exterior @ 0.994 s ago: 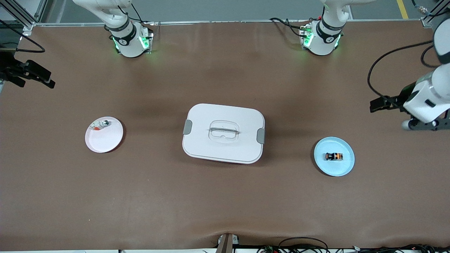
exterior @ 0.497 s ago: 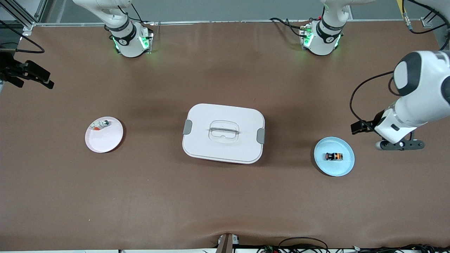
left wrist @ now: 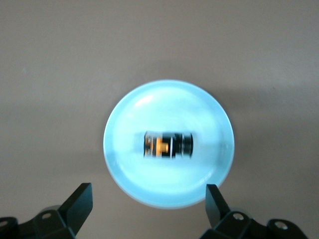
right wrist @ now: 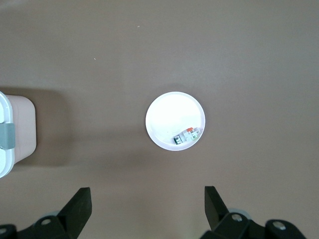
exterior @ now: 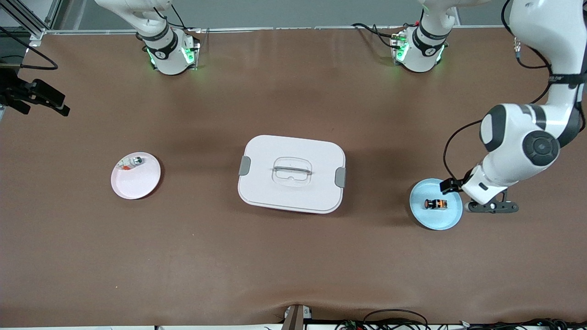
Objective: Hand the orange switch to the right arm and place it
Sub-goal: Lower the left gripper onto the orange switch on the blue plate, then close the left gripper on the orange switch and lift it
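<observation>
The orange switch (exterior: 435,204) is a stubby black part with orange bands, lying on its side on a light blue plate (exterior: 435,223) toward the left arm's end of the table. My left gripper (exterior: 490,207) is open and empty, above the table beside the plate's edge. In the left wrist view the switch (left wrist: 168,145) lies mid-plate (left wrist: 124,119), just ahead of the open left gripper (left wrist: 148,194). My right gripper (exterior: 34,97) waits high at the right arm's end of the table, and it is open and empty in its wrist view (right wrist: 147,196).
A white lidded box (exterior: 291,173) with grey clasps sits mid-table. A pale pink plate (exterior: 137,183) toward the right arm's end holds a small silvery-clear piece (exterior: 130,162). The plate (right wrist: 164,114), the piece (right wrist: 188,136) and the box corner (right wrist: 10,134) also show in the right wrist view.
My left arm has swung in from the table's end and come down beside the blue plate. The switch, both plates and the right gripper have stayed put.
</observation>
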Controlling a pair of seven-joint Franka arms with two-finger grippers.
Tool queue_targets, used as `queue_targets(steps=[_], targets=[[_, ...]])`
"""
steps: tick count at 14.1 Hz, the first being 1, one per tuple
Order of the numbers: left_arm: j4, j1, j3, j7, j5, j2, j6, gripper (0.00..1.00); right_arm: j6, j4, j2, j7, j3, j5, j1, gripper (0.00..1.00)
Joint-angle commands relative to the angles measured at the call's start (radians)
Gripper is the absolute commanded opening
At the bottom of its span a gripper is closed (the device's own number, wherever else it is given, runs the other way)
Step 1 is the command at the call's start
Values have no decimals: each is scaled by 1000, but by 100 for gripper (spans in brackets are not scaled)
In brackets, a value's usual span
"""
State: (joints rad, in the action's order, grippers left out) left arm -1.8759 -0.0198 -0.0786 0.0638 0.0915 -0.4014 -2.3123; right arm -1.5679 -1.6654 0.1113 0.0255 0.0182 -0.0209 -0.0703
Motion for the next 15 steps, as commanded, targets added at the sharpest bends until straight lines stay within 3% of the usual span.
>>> queue_targets(steps=[1,15], targets=[[7,6,-3,8,24,-69,-99,100,-9,-22,25,7,6,12,-8,100],[32,14,-4,-7,24,-235,-206,100,-7,-23,25,7,6,12,-6,100]])
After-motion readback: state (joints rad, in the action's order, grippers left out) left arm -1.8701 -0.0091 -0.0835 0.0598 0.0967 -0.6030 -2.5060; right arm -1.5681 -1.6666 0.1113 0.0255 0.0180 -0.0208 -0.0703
